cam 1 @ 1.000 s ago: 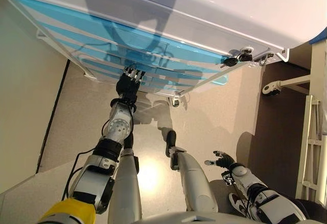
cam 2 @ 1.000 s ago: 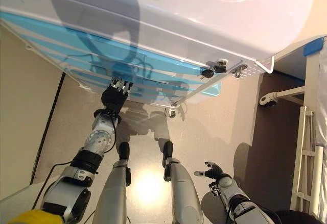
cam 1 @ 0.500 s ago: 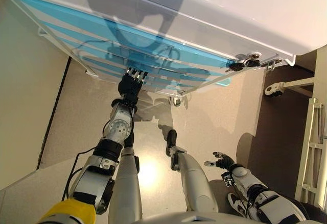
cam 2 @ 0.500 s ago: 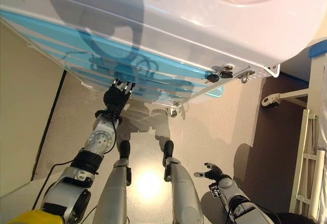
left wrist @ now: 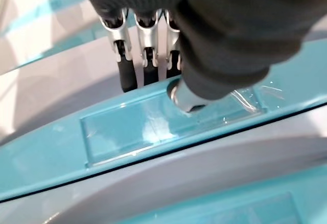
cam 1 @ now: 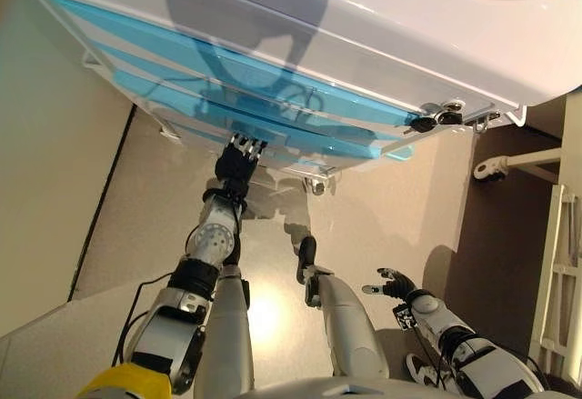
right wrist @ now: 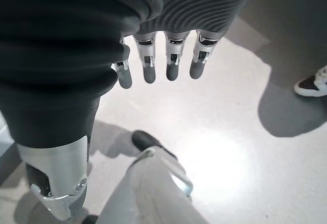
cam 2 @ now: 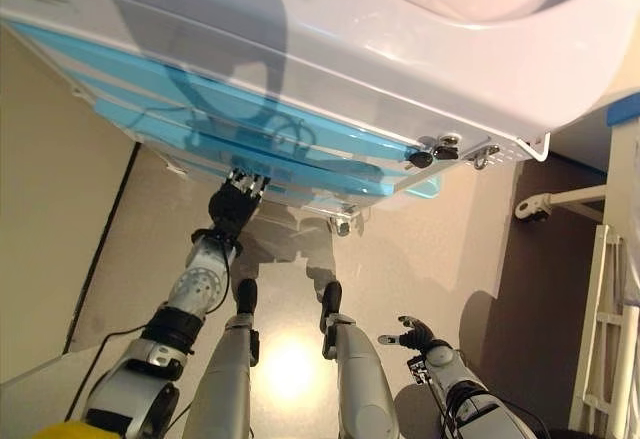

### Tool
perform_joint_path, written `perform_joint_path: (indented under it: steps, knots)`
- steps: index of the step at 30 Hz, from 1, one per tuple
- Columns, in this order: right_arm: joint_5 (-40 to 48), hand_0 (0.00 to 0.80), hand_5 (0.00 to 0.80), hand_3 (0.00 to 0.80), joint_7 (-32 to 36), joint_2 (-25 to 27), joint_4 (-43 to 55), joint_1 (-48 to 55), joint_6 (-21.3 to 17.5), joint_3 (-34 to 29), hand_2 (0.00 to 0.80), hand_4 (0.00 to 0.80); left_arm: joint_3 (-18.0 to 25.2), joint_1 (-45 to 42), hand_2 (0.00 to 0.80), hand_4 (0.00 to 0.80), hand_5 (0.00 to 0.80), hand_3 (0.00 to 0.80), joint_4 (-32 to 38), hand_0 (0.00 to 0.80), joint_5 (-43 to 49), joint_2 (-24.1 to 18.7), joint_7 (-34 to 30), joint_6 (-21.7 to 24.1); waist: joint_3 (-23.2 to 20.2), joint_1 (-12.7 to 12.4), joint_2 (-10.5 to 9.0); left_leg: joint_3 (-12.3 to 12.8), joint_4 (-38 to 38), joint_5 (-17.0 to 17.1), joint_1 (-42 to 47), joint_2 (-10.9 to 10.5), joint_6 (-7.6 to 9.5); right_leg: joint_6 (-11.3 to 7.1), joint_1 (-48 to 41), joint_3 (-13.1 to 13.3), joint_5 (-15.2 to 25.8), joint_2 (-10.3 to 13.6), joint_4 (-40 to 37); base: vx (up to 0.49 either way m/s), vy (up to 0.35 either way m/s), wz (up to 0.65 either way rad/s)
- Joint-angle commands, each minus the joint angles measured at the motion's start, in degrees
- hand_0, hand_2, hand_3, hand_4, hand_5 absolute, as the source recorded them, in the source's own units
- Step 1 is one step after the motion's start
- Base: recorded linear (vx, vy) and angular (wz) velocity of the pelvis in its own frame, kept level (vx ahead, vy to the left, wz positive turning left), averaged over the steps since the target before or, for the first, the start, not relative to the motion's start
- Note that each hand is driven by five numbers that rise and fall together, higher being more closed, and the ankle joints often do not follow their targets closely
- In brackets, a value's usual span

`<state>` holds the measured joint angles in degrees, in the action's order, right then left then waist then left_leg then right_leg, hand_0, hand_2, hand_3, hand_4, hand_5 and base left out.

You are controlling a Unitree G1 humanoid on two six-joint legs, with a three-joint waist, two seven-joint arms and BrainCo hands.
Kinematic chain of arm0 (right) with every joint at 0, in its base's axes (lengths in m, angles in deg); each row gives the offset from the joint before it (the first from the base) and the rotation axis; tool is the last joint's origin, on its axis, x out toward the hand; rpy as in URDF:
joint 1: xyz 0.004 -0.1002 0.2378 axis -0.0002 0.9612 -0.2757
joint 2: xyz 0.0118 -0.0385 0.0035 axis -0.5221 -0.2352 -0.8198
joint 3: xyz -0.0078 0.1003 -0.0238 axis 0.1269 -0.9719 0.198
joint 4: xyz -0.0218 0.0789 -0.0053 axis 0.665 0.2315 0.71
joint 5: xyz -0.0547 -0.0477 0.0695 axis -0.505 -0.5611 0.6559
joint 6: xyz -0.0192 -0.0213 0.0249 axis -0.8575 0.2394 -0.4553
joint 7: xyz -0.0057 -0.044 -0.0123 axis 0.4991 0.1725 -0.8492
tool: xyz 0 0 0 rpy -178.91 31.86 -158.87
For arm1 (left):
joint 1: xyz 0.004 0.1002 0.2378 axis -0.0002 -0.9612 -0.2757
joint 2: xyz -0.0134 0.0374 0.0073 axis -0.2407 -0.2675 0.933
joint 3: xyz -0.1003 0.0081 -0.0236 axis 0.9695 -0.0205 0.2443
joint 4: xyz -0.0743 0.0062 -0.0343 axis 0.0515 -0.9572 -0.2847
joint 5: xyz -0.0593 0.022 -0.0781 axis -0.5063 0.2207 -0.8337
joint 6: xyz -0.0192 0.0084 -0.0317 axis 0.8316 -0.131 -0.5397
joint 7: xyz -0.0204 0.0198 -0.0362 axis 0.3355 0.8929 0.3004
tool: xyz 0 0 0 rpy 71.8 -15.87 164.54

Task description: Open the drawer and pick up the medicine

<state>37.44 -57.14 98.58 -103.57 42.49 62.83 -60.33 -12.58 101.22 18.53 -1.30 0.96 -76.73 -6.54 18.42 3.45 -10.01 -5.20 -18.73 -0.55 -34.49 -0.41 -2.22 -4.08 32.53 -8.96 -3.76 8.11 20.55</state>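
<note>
A white cabinet (cam 1: 382,26) with several blue drawer fronts stands before me. My left hand (cam 1: 238,158) reaches up to one blue drawer (cam 1: 300,135). In the left wrist view its fingers (left wrist: 149,66) hook under the blue front's lower edge and its thumb (left wrist: 186,99) presses on the clear panel (left wrist: 138,127) of the blue front. That drawer front stands slightly proud of the others. My right hand (cam 1: 393,284) hangs low at my right side over the floor, fingers (right wrist: 171,63) straight and empty. No medicine shows in any view.
A bunch of keys (cam 1: 435,117) hangs at the cabinet's right corner. A caster wheel (cam 1: 316,185) shows under the cabinet. A white bed frame (cam 1: 559,281) stands at the right. A person's shoe (right wrist: 311,83) shows on the floor.
The camera has shifted a little. My left hand has drawn back slightly toward me on the drawer, and that drawer front seems to have come out a little. The right hand has stayed put.
</note>
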Motion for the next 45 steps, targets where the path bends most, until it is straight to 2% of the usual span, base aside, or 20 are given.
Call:
perform_joint_path:
  steps: [1,3,9,16,19,20,21,25,34,40,41,42,45]
  knots:
    - [-1.1,0.000,0.000,0.000,-0.6,2.6,1.3,2.6,-0.2,2.0,0.000,0.000,-2.2,-0.4,0.800,0.800,0.800,0.800,15.7,0.800,1.6,2.5,-5.4,0.1,0.0,-1.7,1.83,-0.6,-3.0,-2.5,-2.3,-0.3,-0.07,-0.69,1.1,-1.5,0.3,-0.8,1.0,-0.034,-0.073,0.30]
    - [-1.3,0.000,0.000,0.000,-0.6,2.8,2.0,3.6,-0.1,1.7,0.000,0.000,-3.8,-3.3,0.800,0.800,0.800,0.800,20.7,0.800,1.1,2.4,-5.5,-0.4,0.5,-2.9,2.41,-2.3,-3.2,-1.8,-2.3,-0.9,-0.36,-0.20,0.6,-3.3,-0.8,0.0,2.7,-0.054,-0.098,0.32]
    - [-1.8,0.000,0.000,0.000,-0.8,3.0,2.8,4.1,-0.1,1.5,0.000,0.000,-4.6,-6.6,0.800,0.800,0.800,0.800,25.1,0.800,0.6,1.6,-5.8,-1.1,0.9,-3.9,3.19,-4.3,-3.2,-1.2,-2.2,-1.5,-0.66,0.29,-0.2,-5.1,-1.8,0.3,3.8,-0.042,-0.064,0.35]
    - [-3.3,0.000,0.000,0.000,-1.2,3.2,1.4,3.6,0.3,2.0,0.000,0.000,-5.8,-14.3,0.800,0.800,0.800,0.800,38.1,0.800,0.3,-1.2,-7.0,-1.2,1.3,-6.1,4.52,-7.0,-4.0,-0.7,-0.8,-2.3,-0.96,1.02,-2.8,-7.5,-3.9,0.8,5.7,-0.017,-0.041,0.21]
    - [-3.6,0.000,0.000,0.000,-1.5,3.2,0.9,3.6,0.2,1.9,0.000,0.000,-6.5,-15.1,0.800,0.800,0.800,0.800,42.1,0.800,0.4,-2.0,-7.1,-0.8,1.5,-6.5,4.95,-7.8,-4.3,-0.7,-0.4,-2.7,-0.96,1.31,-3.5,-8.1,-4.7,1.3,6.9,-0.001,-0.010,0.16]
    - [-3.7,0.000,0.000,0.000,-1.8,3.2,0.2,3.5,0.2,1.8,0.000,0.000,-6.9,-15.2,0.800,0.800,0.800,0.800,45.8,0.800,0.4,-2.7,-7.3,-0.4,1.7,-7.0,5.36,-8.5,-5.1,-1.1,0.1,-3.1,-0.95,1.54,-4.0,-8.7,-5.6,1.8,8.3,-0.004,0.001,0.27]
    - [-3.7,0.000,0.000,0.000,-1.8,3.2,0.2,3.5,0.2,1.8,0.000,0.000,-6.9,-15.2,0.800,0.800,0.800,0.800,45.8,0.800,0.4,-2.7,-7.3,-0.4,1.7,-7.0,5.36,-8.5,-5.1,-1.1,0.1,-3.1,-0.95,1.54,-4.0,-8.7,-5.6,1.8,8.3,-0.017,0.005,0.41]
    - [-4.4,0.000,0.000,0.000,-2.2,3.2,-1.2,2.6,0.0,3.0,0.000,0.000,-8.2,-14.4,0.800,0.800,0.800,0.800,53.4,0.800,0.6,-3.4,-7.4,1.7,2.8,-8.3,6.09,-9.9,-8.1,-2.1,0.0,-4.5,-0.93,2.32,-4.8,-9.9,-7.4,3.3,12.0,-0.032,0.005,0.36]
    - [-4.7,0.000,0.000,0.000,-2.4,1.7,-3.1,1.4,-0.5,5.7,0.000,0.000,-8.3,-9.7,0.800,0.800,0.800,0.800,62.8,0.800,3.0,-5.2,-7.5,4.9,2.8,-9.5,5.71,-9.7,-10.3,-3.4,0.5,-4.4,-0.96,2.26,-5.7,-10.1,-8.2,3.4,13.5,-0.016,0.007,0.09]
    - [-4.6,0.000,0.000,0.000,-2.2,0.5,-3.3,1.6,-0.9,7.1,0.000,0.000,-9.4,-8.0,0.800,0.800,0.800,0.800,63.3,0.800,3.7,-4.7,-7.2,5.9,2.2,-9.1,4.79,-9.1,-9.2,-3.6,2.1,-3.9,-1.04,2.11,-7.0,-9.6,-7.9,2.8,12.1,0.000,0.000,0.00]
    - [-4.5,0.000,0.000,0.000,-2.3,0.2,-3.1,1.7,-0.9,7.2,0.000,0.000,-9.5,-8.5,0.747,0.747,0.747,0.747,62.5,0.747,3.6,-4.3,-6.8,6.1,2.1,-8.9,4.67,-9.0,-9.0,-3.6,2.3,-3.8,-1.03,2.06,-7.0,-9.3,-7.8,2.7,11.7,0.000,0.000,0.00]
    - [-4.3,0.000,0.000,0.000,-2.5,0.0,-2.8,1.6,-1.0,7.2,0.000,0.000,-9.4,-9.1,0.000,0.000,0.000,0.000,61.6,0.000,3.7,-4.1,-6.3,6.2,2.0,-8.8,4.53,-8.7,-8.8,-3.6,2.4,-3.7,-0.98,1.95,-6.9,-9.1,-7.6,2.6,11.4,0.002,0.013,-0.04]
    - [-4.2,0.000,0.000,0.000,-3.2,-0.3,-3.3,1.6,-0.8,6.4,0.000,0.000,-8.9,-12.4,0.000,0.000,0.000,0.000,58.7,0.000,3.1,-3.6,-5.1,5.1,2.0,-8.6,4.37,-8.0,-8.3,-3.6,2.6,-3.4,-0.70,1.60,-6.8,-8.3,-6.9,2.3,10.4,0.008,0.026,-0.07]
